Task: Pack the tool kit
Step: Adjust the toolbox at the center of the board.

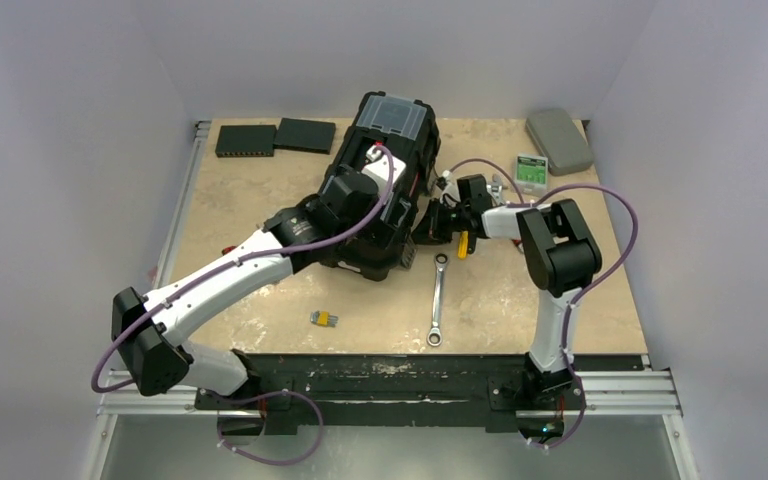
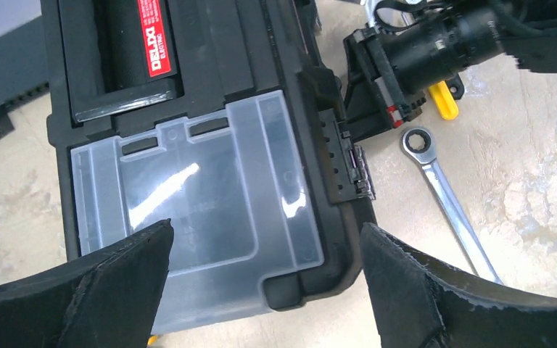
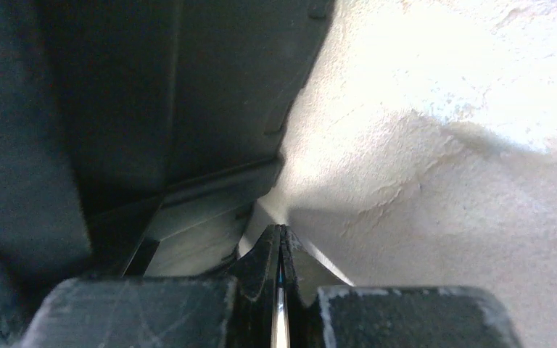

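Since its lid is down, the black toolbox (image 1: 385, 190) can take nothing in yet. It sits skewed at mid-counter (image 1: 580, 300), with the red-labelled handle (image 2: 152, 40) and two clear-lidded compartments (image 2: 196, 210) uppermost and the side latch (image 2: 349, 163) flipped open.

- Left jaws: spread wide, hovering over a clear lid, holding nothing.
- Right jaws: pressed together, low by the counter against the toolbox's right flank, near the latch. A bright sliver shows in the seam; whether anything is pinched there cannot be told.
- Loose stock: a ratchet wrench (image 1: 438, 300) just right of the box, a yellow-handled tool (image 2: 444, 100) beside the right wrist, and a small yellow-and-grey piece (image 1: 325, 319) nearer the front edge.

Hazards, as judged:
- The closed tips may skid off the latch and shove the box — nothing pins it, so it could slide and sweep the wrench along.
- The left jaws, pressing down, might flex or pop a thin clear lid.
- Both arms crowd the same corner, so contact between them is plausible.
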Controlling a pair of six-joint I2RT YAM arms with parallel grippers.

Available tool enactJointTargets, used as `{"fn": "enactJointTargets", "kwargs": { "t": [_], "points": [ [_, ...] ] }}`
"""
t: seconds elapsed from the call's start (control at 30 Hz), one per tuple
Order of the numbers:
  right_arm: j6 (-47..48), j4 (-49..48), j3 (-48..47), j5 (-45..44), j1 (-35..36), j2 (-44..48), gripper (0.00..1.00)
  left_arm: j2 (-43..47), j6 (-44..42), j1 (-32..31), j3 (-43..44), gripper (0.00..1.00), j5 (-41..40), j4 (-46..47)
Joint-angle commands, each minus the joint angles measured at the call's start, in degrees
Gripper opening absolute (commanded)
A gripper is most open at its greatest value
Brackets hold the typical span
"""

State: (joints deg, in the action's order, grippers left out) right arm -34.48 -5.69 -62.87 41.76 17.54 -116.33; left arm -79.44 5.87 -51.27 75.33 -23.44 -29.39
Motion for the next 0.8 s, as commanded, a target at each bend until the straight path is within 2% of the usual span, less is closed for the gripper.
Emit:
{"fn": "enactJointTargets", "kwargs": {
  "t": [0.0,0.17,0.3,0.43,0.67,0.77],
  "points": [
    [2.1,0.1,3.5,8.2,0.7,6.3,0.0,0.6,3.4,4.7,2.1,0.95,10.7,-1.4],
    [2.1,-1.4,9.1,11.4,0.6,12.1,0.0,0.9,0.6,4.3,1.6,0.94,11.2,-2.1],
    [3.9,1.1,11.2,11.5,0.4,17.4,0.0,0.8,-1.8,1.6,3.1,0.94,6.9,-4.0],
    [6.7,7.7,10.8,3.7,0.2,20.7,0.0,0.4,-1.5,0.7,5.4,0.92,5.5,-6.8],
    [-3.3,-1.1,18.3,-10.4,-8.8,28.3,0.0,-0.3,-0.5,-0.3,7.4,0.93,0.3,-6.6],
    [-6.0,-6.2,19.2,-13.9,-10.3,29.5,0.21,-3.5,-0.9,-0.3,13.6,0.93,-1.7,-8.9]
  ]
}}
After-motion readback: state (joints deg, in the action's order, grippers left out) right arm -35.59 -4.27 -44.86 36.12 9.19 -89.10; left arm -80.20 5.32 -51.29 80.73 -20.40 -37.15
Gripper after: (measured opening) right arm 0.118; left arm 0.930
